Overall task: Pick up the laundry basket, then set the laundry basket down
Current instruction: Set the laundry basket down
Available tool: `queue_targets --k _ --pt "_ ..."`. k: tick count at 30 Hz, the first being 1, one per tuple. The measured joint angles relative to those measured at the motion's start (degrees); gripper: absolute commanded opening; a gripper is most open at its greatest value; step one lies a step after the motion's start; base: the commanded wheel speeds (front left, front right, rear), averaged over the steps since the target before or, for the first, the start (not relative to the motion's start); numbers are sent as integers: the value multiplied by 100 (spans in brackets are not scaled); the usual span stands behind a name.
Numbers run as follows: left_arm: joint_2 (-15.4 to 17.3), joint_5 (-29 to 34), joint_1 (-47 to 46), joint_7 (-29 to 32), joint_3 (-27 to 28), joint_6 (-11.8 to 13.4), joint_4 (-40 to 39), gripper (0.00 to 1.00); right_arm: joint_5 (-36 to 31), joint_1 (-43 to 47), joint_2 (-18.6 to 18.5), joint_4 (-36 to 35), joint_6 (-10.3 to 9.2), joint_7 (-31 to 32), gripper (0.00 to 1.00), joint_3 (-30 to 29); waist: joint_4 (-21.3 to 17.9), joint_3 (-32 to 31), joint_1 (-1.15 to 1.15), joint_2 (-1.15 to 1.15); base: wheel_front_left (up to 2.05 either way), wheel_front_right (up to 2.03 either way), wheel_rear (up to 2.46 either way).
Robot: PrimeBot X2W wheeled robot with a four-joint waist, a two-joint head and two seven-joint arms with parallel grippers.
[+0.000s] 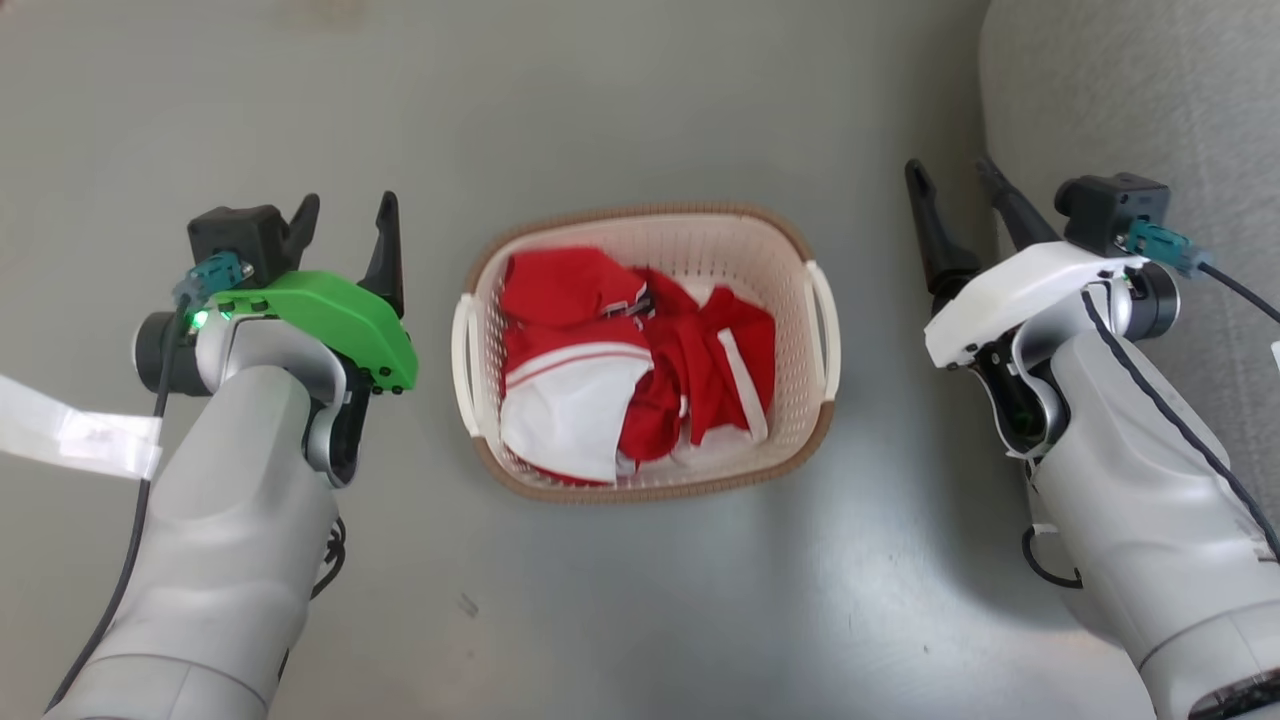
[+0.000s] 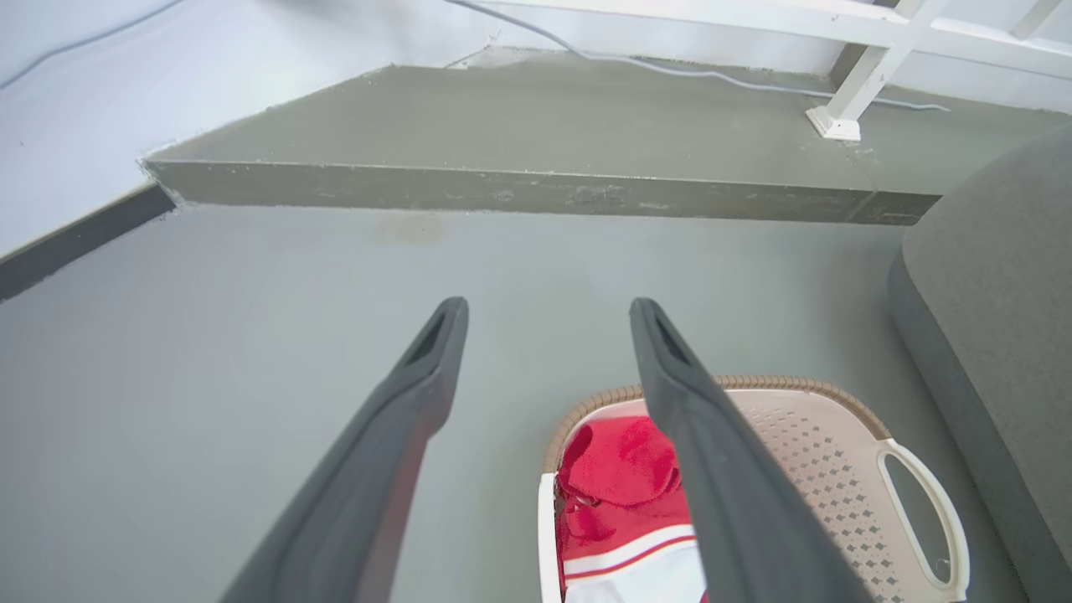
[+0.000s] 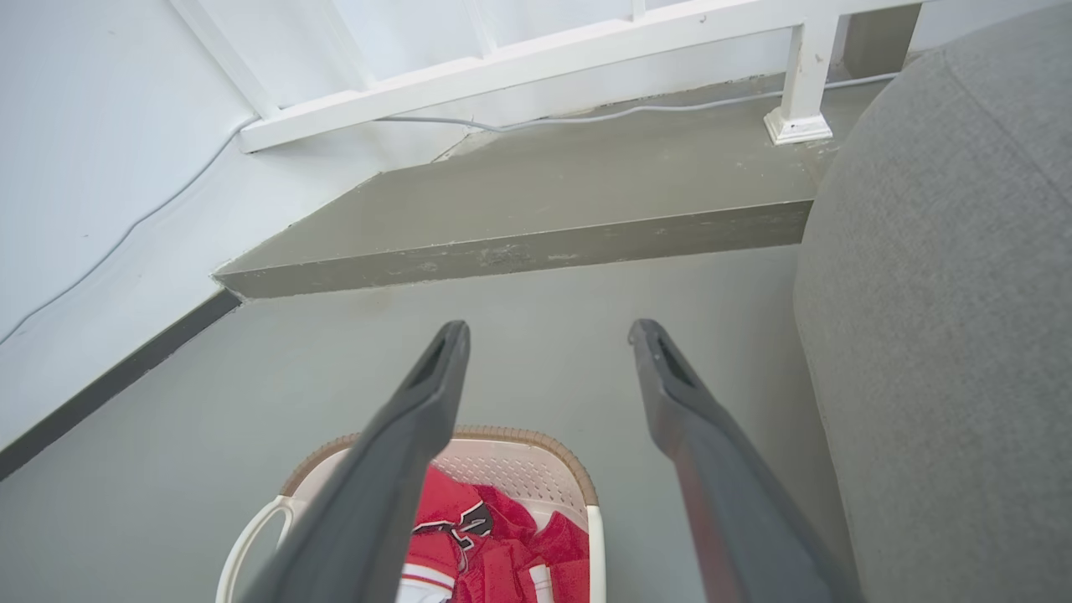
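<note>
A rounded-rectangular cream plastic laundry basket (image 1: 650, 214) with perforated walls and a brown woven-look rim is seen standing upright on the smooth grey floor (image 1: 640, 90). It is partly filled with crumpled red and white garments (image 1: 640, 360), which are kept below the rim.

The basket is flanked by both arms, and it is touched by neither. The left gripper (image 1: 348, 200), capped by a green cover, is held to the left of the basket, near the white left handle (image 1: 463, 365) but apart from it. Its two long dark fingers are spread and nothing is held between them; in the left wrist view, bare floor is seen through the gap, with the basket's near corner partly hidden behind one finger.

The right gripper (image 1: 948, 170), capped by a white cover, is held to the right of the basket, farther from it than the left one and well apart from the white right handle (image 1: 828, 325). Its fingers are likewise parted, with nothing caught between them.

A rounded grey fabric-covered seat (image 1: 1130, 90) is found to the right of the basket, just beyond the right gripper. Beyond the basket's far side, a raised grey concrete step (image 2: 536, 126) is shown in both wrist views. A square white post (image 3: 800, 84) is set on that step, and a thin pale cable (image 3: 586, 117) is laid along it.
</note>
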Motion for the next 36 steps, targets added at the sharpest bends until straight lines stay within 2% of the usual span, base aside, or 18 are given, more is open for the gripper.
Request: queue_targets --k 9,14,19,36 --pt "112 390 396 -16 214 245 -990 100 -327 430 -65 -884 -188 -1 100 -335 -8 -623 0 0 0 0 0" --pt "199 669 748 -16 355 409 -1626 100 -589 715 -91 -1503 -385 -1 100 -572 -11 -962 0 0 0 0 0" --pt "229 791 1102 -16 423 498 -2112 100 -711 1031 -78 -1949 -479 -4 100 -719 -33 -1194 0 0 0 0 0" --pt "253 1093 2373 -18 543 678 -3228 100 -962 2219 76 -2638 -583 -18 100 -900 -133 -1793 0 0 0 0 0"
